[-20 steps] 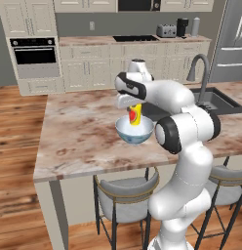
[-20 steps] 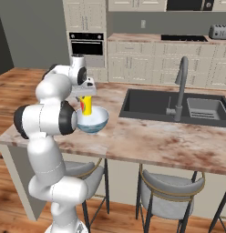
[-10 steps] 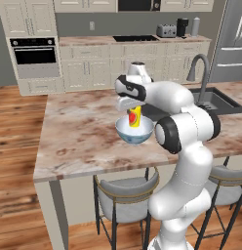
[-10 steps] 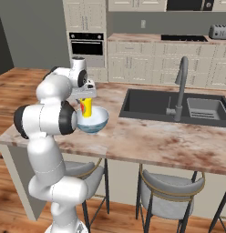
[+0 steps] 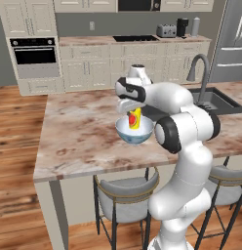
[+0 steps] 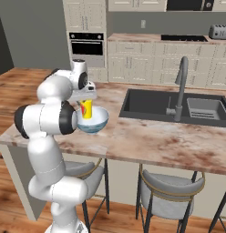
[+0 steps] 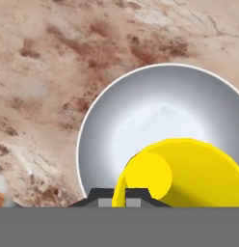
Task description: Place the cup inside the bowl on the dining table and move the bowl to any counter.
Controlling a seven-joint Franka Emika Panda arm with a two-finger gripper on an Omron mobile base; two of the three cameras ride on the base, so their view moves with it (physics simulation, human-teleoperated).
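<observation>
The bowl (image 5: 135, 134) stands on the dining table (image 5: 79, 136), near its front edge. Its white inside fills much of the hand view, bowl (image 7: 155, 111). My gripper (image 5: 131, 108) points down over it and is shut on the cup (image 5: 135, 118), which is yellow with a red patch on its outside. The cup hangs tilted, its lower part below the bowl's rim. From the right I see the gripper (image 6: 88, 98), the cup (image 6: 86, 109) and the bowl (image 6: 95, 122) in the same arrangement. In the hand view the cup (image 7: 189, 169) sits just past the gripper (image 7: 119, 194).
A dark sink (image 6: 176, 107) with a tall grey faucet (image 6: 180, 86) is set into the table right of the bowl. Grey stools (image 5: 124, 195) stand under the front edge. The counter (image 5: 132, 39) with a toaster and an oven (image 5: 35, 56) runs along the back wall.
The gripper has eased slightly lower with the cup into the bowl. The bowl has stayed in place.
</observation>
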